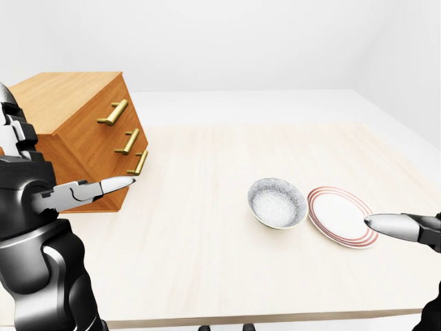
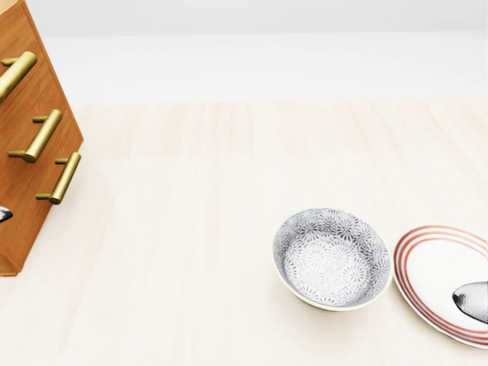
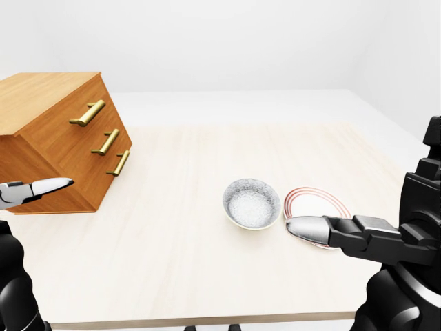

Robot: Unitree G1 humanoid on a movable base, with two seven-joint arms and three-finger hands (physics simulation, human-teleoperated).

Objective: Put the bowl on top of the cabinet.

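Observation:
A grey patterned bowl (image 2: 332, 258) sits upright on the pale wooden table (image 1: 200, 241), right of the middle. The wooden cabinet (image 1: 76, 131), with three brass handles, stands at the table's left, and nothing lies on its flat top. My left hand (image 1: 114, 185) reaches in from the left at the cabinet's lower corner, fingers stretched out and holding nothing. My right hand (image 3: 303, 226) comes in from the right, its silver fingertip over the plate, just right of the bowl and not touching it. It is open too.
A white plate with red rings (image 1: 341, 215) lies right beside the bowl on its right. The table's near edge runs along the bottom of the left-eye view. White floor and walls surround the table.

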